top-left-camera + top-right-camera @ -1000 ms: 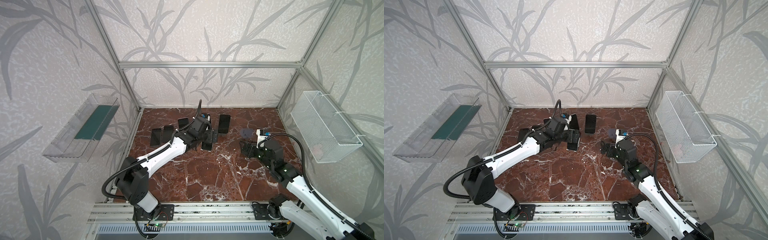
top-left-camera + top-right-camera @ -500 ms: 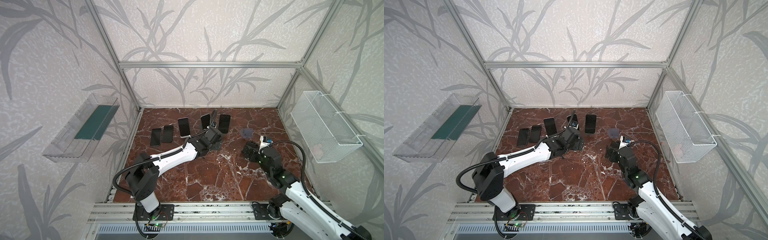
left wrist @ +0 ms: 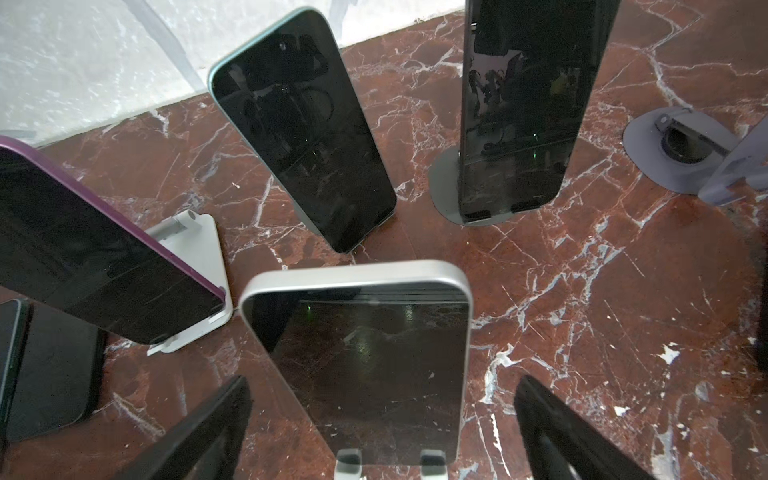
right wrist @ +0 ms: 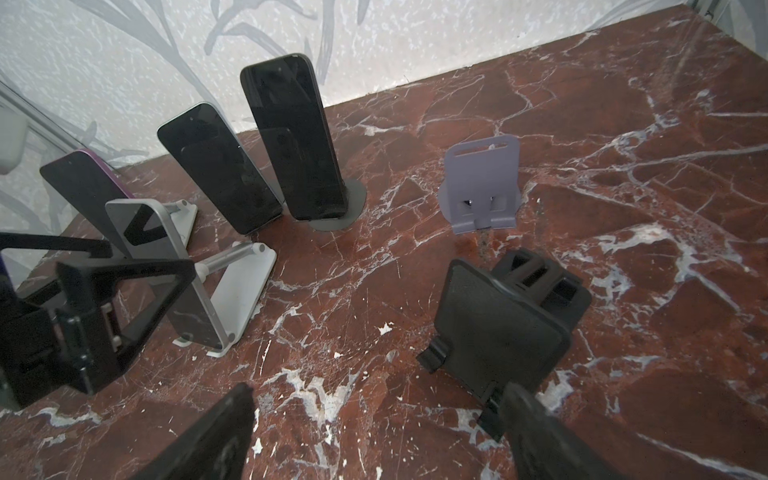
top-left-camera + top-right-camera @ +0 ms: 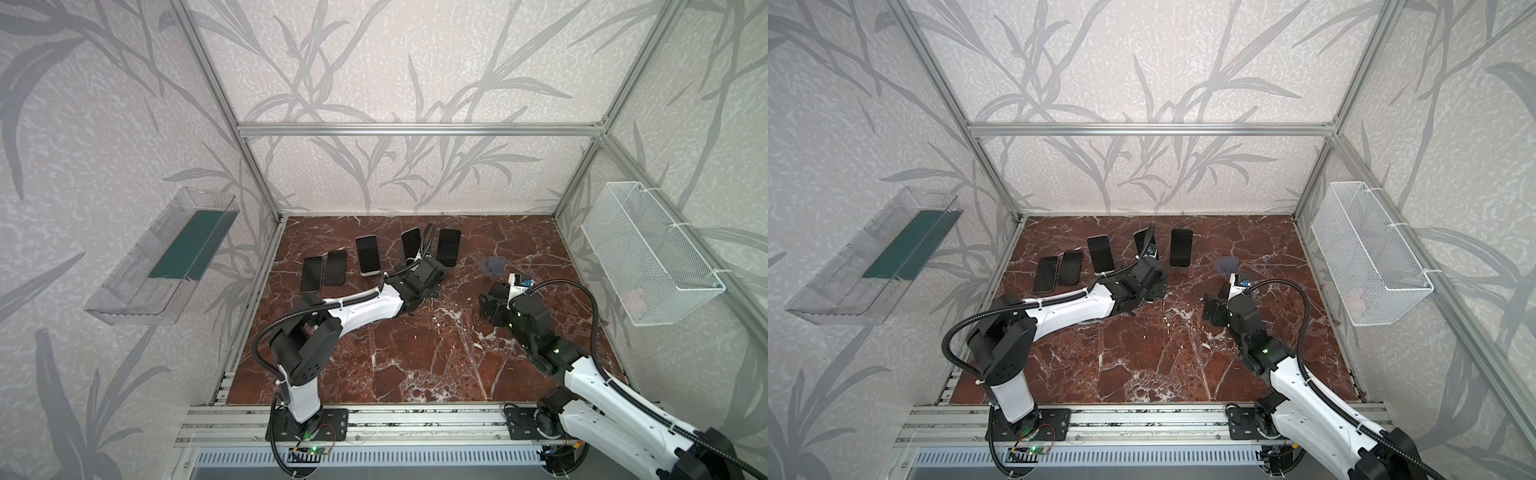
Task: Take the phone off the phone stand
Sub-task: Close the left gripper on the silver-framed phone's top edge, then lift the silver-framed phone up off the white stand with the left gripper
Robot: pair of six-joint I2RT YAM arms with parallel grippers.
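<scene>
Carefully, since the left gripper (image 3: pixel 382 386) straddles the silver-edged phone (image 3: pixel 361 365) on its white stand (image 4: pixel 243 291) with jaws spread, centre on its long edges, pinch, lift along the lean; the right gripper (image 4: pixel 378 390) gapes empty.

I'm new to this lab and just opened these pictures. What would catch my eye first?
Several dark-screened phones propped on stands line the back of the red marble table. The left hand, open, straddles a silver-edged phone on a white stand; an empty lilac stand and a black stand sit before the open right hand.
</scene>
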